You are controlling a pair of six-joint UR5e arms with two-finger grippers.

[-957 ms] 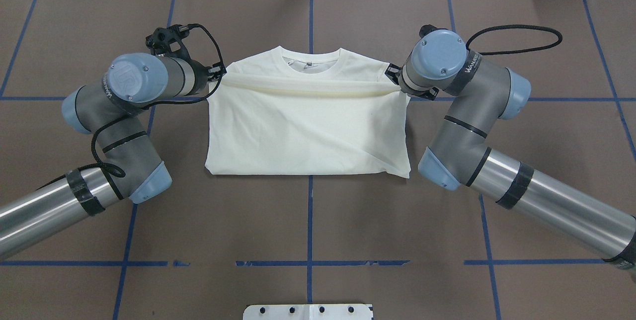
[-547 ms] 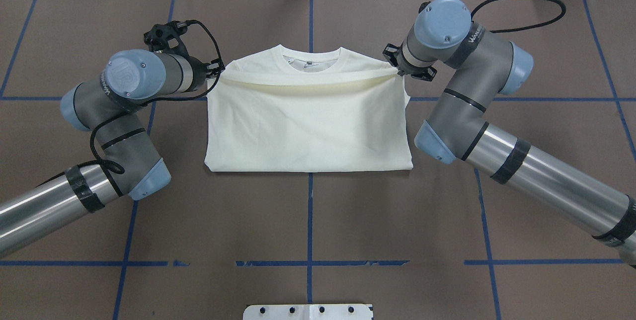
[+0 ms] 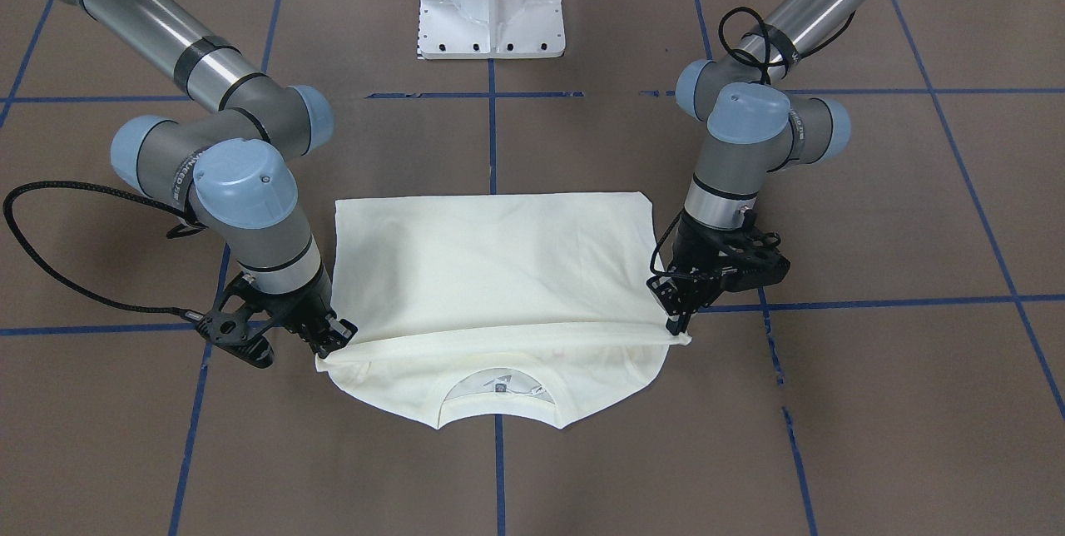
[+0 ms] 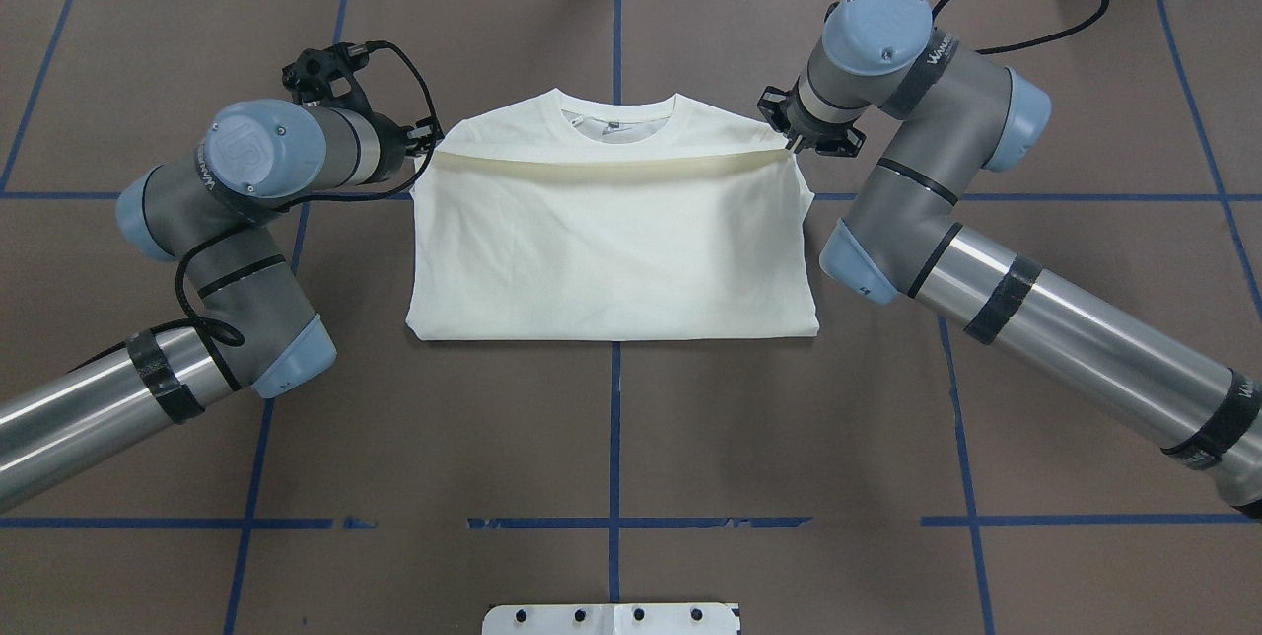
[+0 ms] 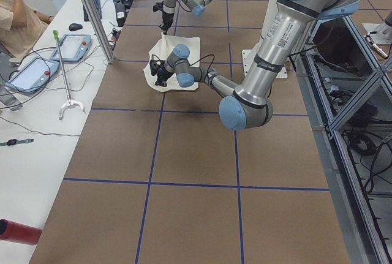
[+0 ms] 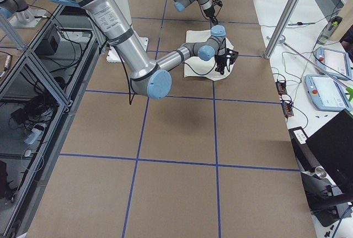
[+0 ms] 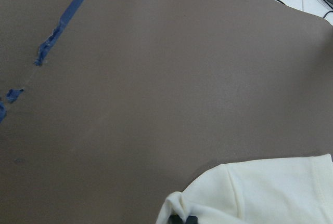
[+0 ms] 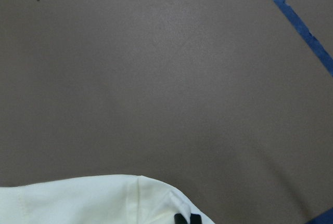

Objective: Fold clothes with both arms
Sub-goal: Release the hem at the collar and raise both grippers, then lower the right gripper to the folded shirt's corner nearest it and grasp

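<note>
The cream T-shirt (image 4: 611, 250) lies on the brown table with its plain side up; the print is hidden. Its lower part is folded up over the body, and the hem edge stretches taut between both grippers, just short of the collar (image 4: 619, 117). My left gripper (image 4: 431, 144) is shut on the hem's left corner, my right gripper (image 4: 792, 147) on its right corner. In the front view the left gripper (image 3: 676, 324) is on the right and the right gripper (image 3: 337, 342) on the left, with the shirt (image 3: 491, 270) between them. Each wrist view shows a pinched corner (image 7: 260, 193) (image 8: 93, 200).
The white pedestal base (image 3: 491, 3) stands at the robot's side of the table. Blue tape lines (image 4: 616, 438) cross the brown table cover. A side table with tablets (image 5: 37, 62), cables and a seated person (image 5: 12, 13) runs along the far edge.
The right gripper has carried its end of the hem farther from the robot, toward the collar. The left arm stayed almost still, and the folded layer now lies flatter and smoother.
</note>
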